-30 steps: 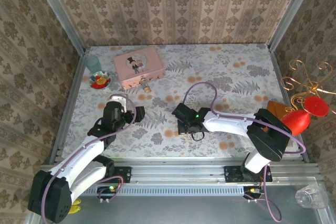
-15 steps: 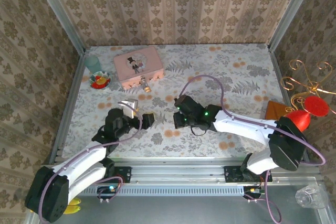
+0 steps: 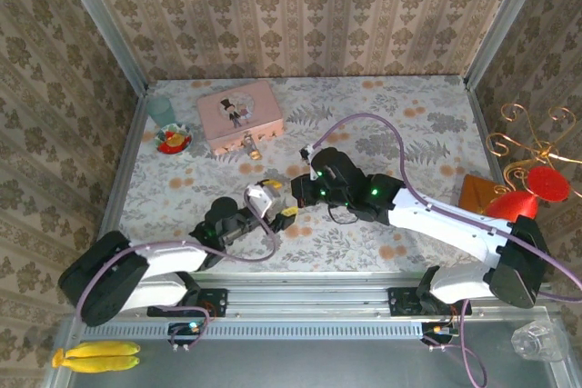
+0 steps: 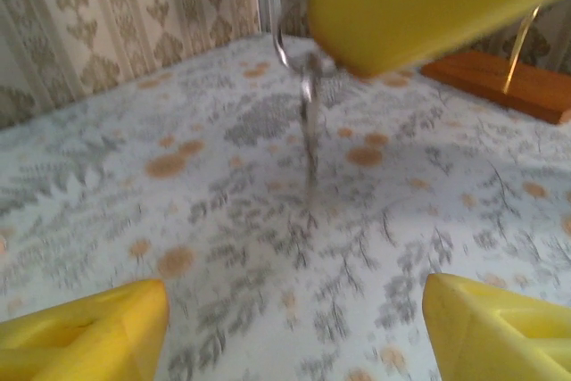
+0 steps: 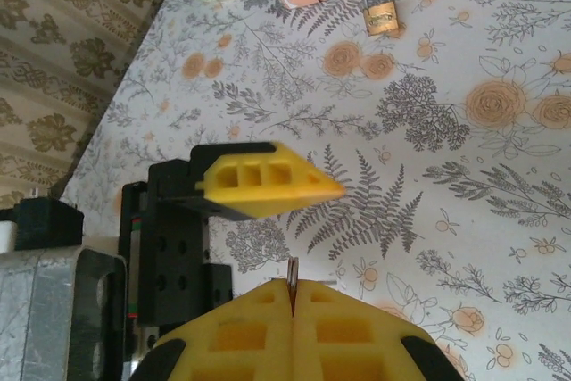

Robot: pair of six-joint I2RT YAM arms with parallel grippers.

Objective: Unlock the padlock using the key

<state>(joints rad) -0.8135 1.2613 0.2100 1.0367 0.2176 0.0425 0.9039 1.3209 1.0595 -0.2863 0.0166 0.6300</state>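
The small brass padlock (image 3: 252,147) (image 5: 381,13) lies on the floral tablecloth just in front of the pink tin (image 3: 239,114), its shackle toward the tin. My right gripper (image 3: 299,190) (image 5: 293,296) is shut on the key (image 5: 292,272), a thin metal edge poking out between its yellow fingers. In the left wrist view the key (image 4: 310,122) hangs blurred under those fingers (image 4: 428,6). My left gripper (image 3: 280,200) (image 4: 296,296) faces it from the left, open, with nothing between its jaws.
A teal cup (image 3: 162,110) and a small bowl of colourful pieces (image 3: 173,140) stand at the back left beside the tin. A wooden base (image 3: 480,190) with a gold wire stand and a red ornament (image 3: 527,199) is at the right edge. Patterned walls close in three sides.
The left arm has risen a little and swung right, bringing its gripper up against the right gripper, its jaws somewhat narrower. The right gripper has carried the key back and to the left.
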